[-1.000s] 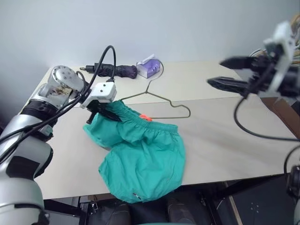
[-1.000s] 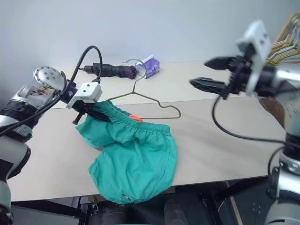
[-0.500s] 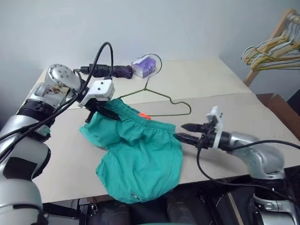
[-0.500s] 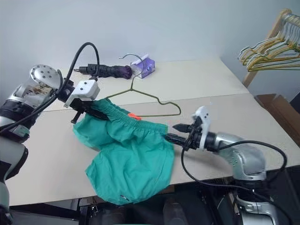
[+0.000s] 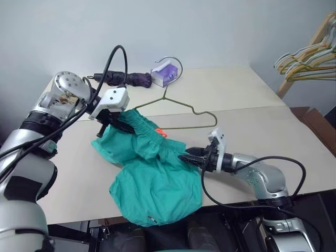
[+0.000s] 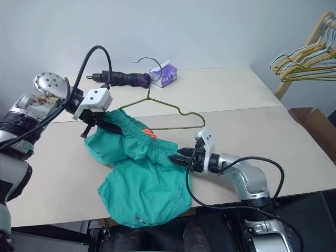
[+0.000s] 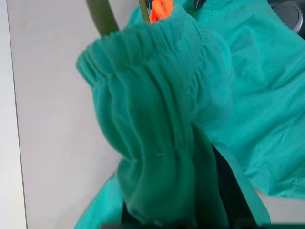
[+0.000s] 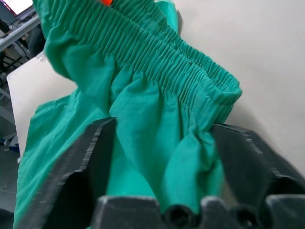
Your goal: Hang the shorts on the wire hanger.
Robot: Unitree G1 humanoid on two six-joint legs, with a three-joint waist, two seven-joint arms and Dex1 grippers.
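A: Right wrist view: right tool (image 8: 162,157) has dropped to the shorts (image 5: 157,173), fingers spread around the waistband end away from the tag, probably not clamped yet.

B: Left tool (image 5: 119,124) pinches the other end. Wire hanger (image 5: 181,113) is up off the tabletop (image 5: 252,121), its left end in the waistband. Spreading comes next.

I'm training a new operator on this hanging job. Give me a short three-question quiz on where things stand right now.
1. True or false: the shorts already hang on the wire hanger.
2. What does the left gripper hold: A) the tissue box, B) the waistband end of the shorts, C) the umbrella?
3. What lies between the right gripper's jaws?

Key
1. False: the hanger is up off the table, but only its left end is in the waistband.
2. B.
3. A fold of the shorts just below the gathered waistband; the jaws stand apart around it, not yet clamped.
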